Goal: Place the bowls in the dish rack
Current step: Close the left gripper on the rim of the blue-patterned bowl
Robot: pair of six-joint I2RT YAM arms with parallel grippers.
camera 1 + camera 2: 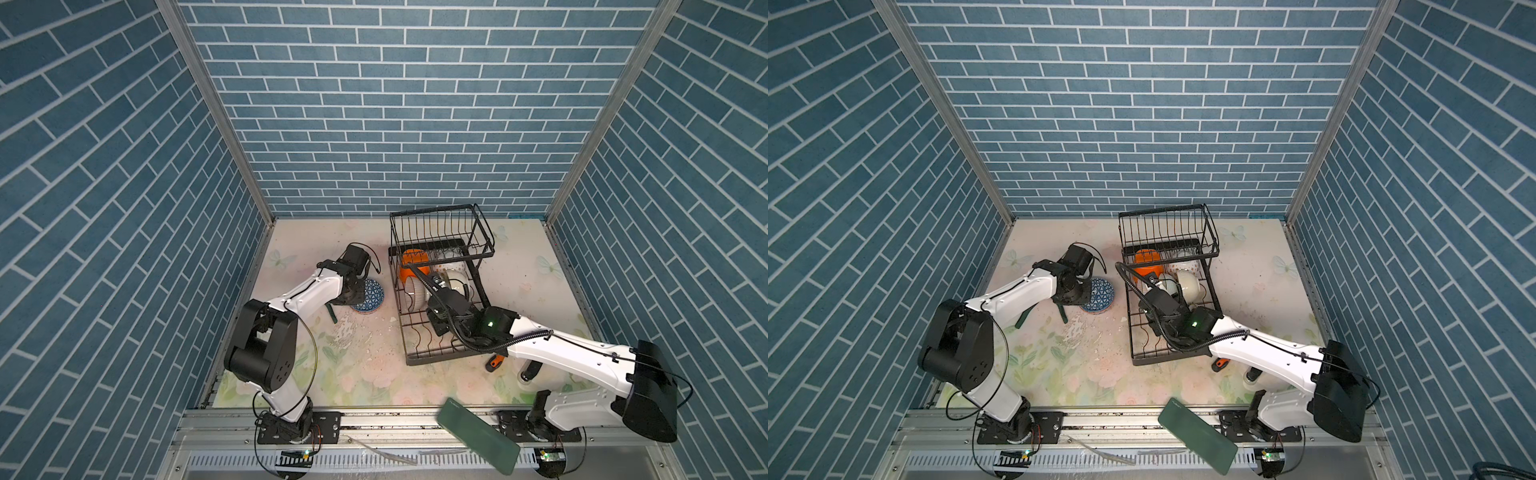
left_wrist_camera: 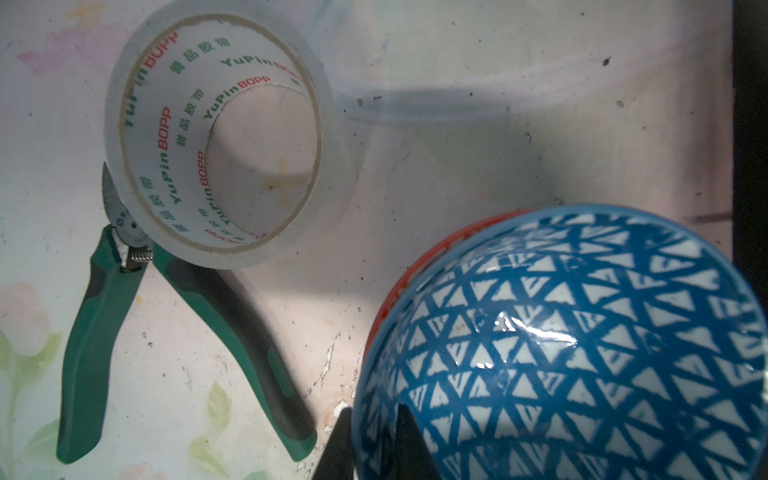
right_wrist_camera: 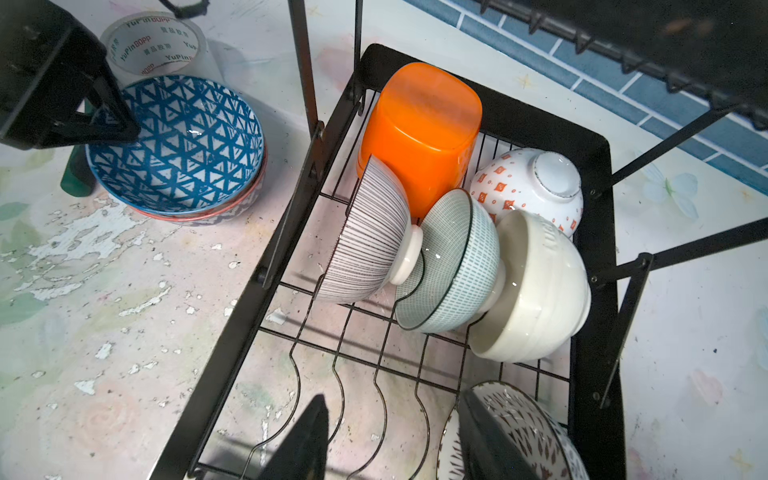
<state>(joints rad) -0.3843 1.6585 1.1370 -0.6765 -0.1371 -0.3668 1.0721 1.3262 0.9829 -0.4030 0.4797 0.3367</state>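
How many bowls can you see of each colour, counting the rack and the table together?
Black-and-white, striped bowl and flecked bowl: 2
Pale green bowl: 1
Cream bowl: 1
White bowl with orange marks: 1
Blue-patterned bowl: 1
Red-rimmed bowl under it, mostly hidden: 1
Total: 7

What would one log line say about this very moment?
left gripper: astride rim of blue bowl | right gripper: open, held above the rack | dish rack: lower tier partly filled
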